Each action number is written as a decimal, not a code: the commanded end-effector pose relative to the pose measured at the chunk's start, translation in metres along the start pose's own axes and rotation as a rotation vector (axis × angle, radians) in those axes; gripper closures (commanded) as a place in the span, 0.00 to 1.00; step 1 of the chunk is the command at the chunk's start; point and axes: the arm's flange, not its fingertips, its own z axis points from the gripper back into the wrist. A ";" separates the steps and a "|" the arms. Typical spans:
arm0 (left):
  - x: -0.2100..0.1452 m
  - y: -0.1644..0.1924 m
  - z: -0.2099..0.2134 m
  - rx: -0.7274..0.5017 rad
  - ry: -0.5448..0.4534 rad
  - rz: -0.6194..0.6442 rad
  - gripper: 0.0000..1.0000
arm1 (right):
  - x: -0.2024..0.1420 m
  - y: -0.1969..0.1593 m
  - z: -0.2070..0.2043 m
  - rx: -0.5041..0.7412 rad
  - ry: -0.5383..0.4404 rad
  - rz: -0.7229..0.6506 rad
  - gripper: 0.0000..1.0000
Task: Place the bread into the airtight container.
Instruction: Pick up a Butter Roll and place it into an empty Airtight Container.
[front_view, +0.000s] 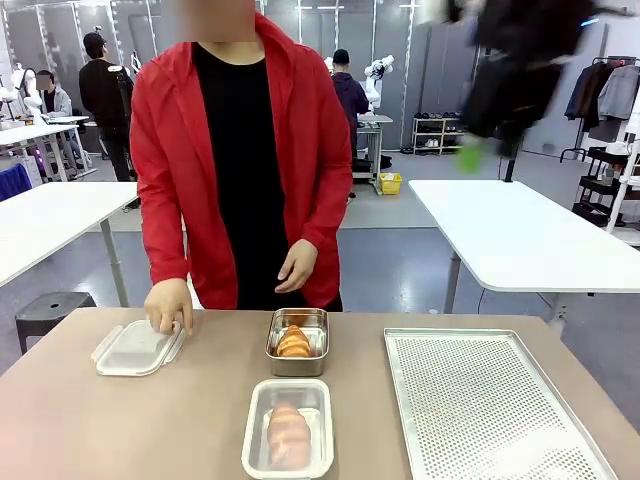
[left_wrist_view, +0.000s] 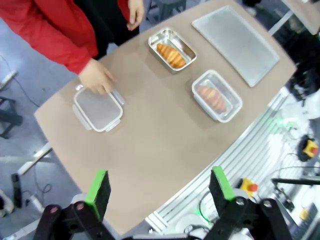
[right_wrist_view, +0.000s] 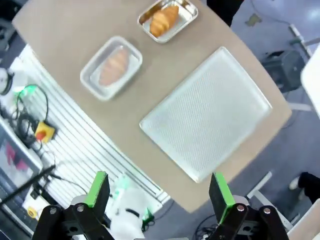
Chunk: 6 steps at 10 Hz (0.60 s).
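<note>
A brown table (front_view: 180, 420) carries 2 containers set one behind the other near its middle. The farther one, an open steel container (front_view: 298, 341) close to the person's edge, holds a croissant (front_view: 294, 342) lying bare inside it. The nearer one, a lidded container (front_view: 289, 428) by the robot's edge, holds a second croissant (front_view: 288, 434) seen through its clear lid. Toward the far left corner lies a separate clear lid (front_view: 139, 347) with snap tabs, flat on the table, and the person's hand (front_view: 168, 303) rests on its far edge; the person's other hand (front_view: 297, 266) hangs in front of the red jacket (front_view: 165, 160), off the table. A perforated baking tray (front_view: 486, 405) takes up the right side of the table, running from near the far edge to the robot's edge. The left gripper (left_wrist_view: 160, 187) hangs high above the table's robot-side edge with its 2 green-padded fingers wide apart and nothing between them. The right gripper (right_wrist_view: 159, 188) is likewise raised well above the table's right end, over the tray, fingers spread and bare; in the front view it shows as a dark blur with a green pad at the upper right.
</note>
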 end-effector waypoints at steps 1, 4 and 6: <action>0.000 0.001 0.001 -0.006 -0.003 -0.020 0.00 | -0.054 -0.026 0.028 -0.025 -0.086 0.083 0.00; 0.000 0.001 0.001 -0.006 -0.003 -0.020 0.00 | -0.104 -0.047 0.056 0.041 -0.180 0.021 0.00; 0.000 0.001 0.001 -0.006 -0.003 -0.020 0.00 | -0.109 -0.051 0.062 0.027 -0.276 -0.021 0.00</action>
